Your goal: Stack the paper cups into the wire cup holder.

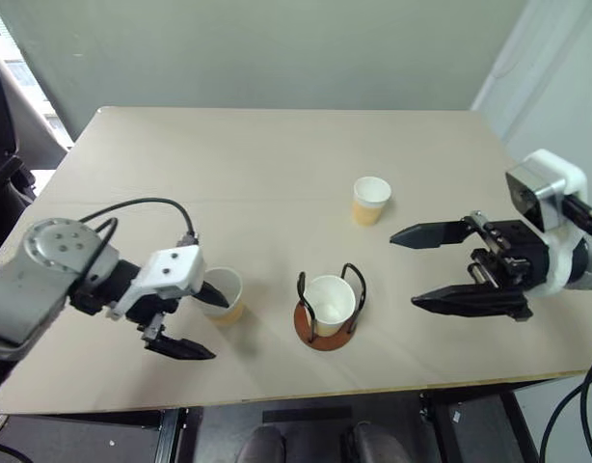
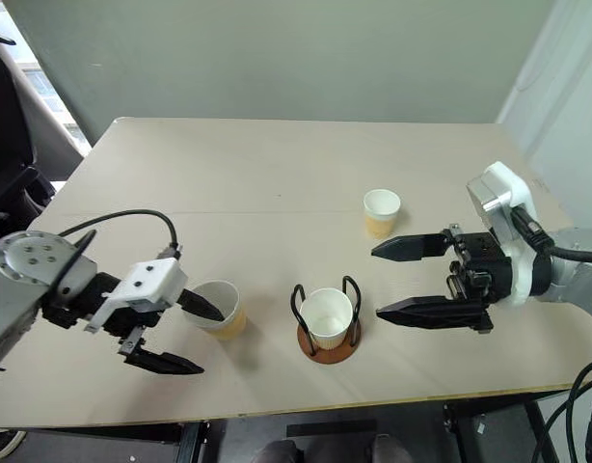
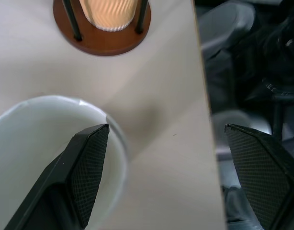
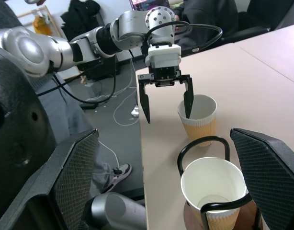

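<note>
On the table [image 1: 277,174], three cups. One cup [image 1: 331,301] inside the wire holder [image 1: 327,328], near the front edge, about centre. At ten o'clock from the holder, just beside it, a second cup [image 1: 225,294], with one finger of the left gripper [image 1: 200,323] inside its rim and the other outside, toward the table edge. At one o'clock from the holder, farther back, the third cup [image 1: 371,200]. At three o'clock, the right gripper [image 1: 417,270], jaws spread, apart from everything.

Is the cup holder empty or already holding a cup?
Holding one: a single cup stands upright between the cup holder's wire loops.
</note>
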Motion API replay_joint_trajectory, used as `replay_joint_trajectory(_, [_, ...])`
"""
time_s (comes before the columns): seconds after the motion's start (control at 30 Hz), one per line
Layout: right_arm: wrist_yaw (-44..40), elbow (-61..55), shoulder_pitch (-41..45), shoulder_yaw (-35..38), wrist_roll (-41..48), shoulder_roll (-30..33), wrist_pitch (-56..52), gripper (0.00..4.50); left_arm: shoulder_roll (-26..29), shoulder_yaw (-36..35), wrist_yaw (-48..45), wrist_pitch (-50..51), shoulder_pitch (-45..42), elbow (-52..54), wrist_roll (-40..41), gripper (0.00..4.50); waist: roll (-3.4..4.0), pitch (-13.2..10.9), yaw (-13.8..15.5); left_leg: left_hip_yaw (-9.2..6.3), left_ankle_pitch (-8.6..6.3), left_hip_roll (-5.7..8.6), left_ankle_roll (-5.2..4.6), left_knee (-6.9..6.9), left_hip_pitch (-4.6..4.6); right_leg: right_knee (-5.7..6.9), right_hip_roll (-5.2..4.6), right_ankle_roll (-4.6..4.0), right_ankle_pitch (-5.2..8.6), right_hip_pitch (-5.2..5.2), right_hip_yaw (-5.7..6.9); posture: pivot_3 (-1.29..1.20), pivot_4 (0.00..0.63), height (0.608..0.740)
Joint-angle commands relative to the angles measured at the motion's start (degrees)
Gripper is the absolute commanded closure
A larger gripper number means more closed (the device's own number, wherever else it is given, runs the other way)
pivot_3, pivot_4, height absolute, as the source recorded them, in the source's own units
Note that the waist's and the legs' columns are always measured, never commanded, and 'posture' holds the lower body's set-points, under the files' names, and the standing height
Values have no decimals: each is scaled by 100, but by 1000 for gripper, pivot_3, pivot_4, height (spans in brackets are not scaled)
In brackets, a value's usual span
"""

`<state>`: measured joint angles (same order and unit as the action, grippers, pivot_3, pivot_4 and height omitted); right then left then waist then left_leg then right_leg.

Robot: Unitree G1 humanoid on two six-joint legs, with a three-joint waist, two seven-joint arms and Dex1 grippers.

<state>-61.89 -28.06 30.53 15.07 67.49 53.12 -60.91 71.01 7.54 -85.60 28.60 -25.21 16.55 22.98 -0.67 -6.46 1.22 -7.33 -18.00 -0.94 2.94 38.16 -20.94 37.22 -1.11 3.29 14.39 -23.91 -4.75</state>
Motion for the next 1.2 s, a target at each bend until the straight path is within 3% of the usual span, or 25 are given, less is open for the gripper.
replay_joint_trajectory(0.03, [103,-241,-77,86,43,121,163,0,-203,136,145,-247,-313,-368,-427,941,0,0,0,0,0,0,0,0,-1,0,-1,0,0,-1,0,0,150,740])
replay_joint_trajectory(0.33, [165,-186,-52,106,169,185,277,0,-278,79,-74,-169,-350,-493,-402,4270,0,0,1,0,-5,1,-2,-1,-4,-9,-1,4,-2,0,2,0,150,740])
replay_joint_trajectory(0.37, [172,-168,-28,107,193,179,284,0,-263,82,-107,-193,-346,-520,-420,4468,0,0,1,0,-5,1,-2,0,-4,-8,-1,4,-2,0,2,0,150,740])
replay_joint_trajectory(0.63, [144,-112,26,47,158,212,370,0,-395,-19,-122,-255,-616,-662,-381,4468,0,0,1,0,-5,1,-2,2,-2,-6,-1,5,-3,0,2,0,150,740])
replay_joint_trajectory(0.93, [-238,-44,-136,257,337,664,324,0,-1686,-279,-443,555,-3398,-1315,886,4468,-9,0,102,-5,-9,13,-7,22,-22,-17,-8,16,-10,4,6,0,150,740])
replay_joint_trajectory(1.1, [-265,28,-279,311,137,837,474,0,-2513,430,-690,-211,-4152,-1585,933,4468,-4,2,100,4,-11,16,-12,15,-20,-21,-13,34,-20,11,0,0,150,740])
replay_joint_trajectory(1.2, [-210,-12,-299,315,145,857,495,0,-2570,948,-690,-573,-4267,-1487,1172,4468,-5,1,85,5,-10,14,-12,30,-24,-22,-12,54,-31,12,-3,0,150,740])
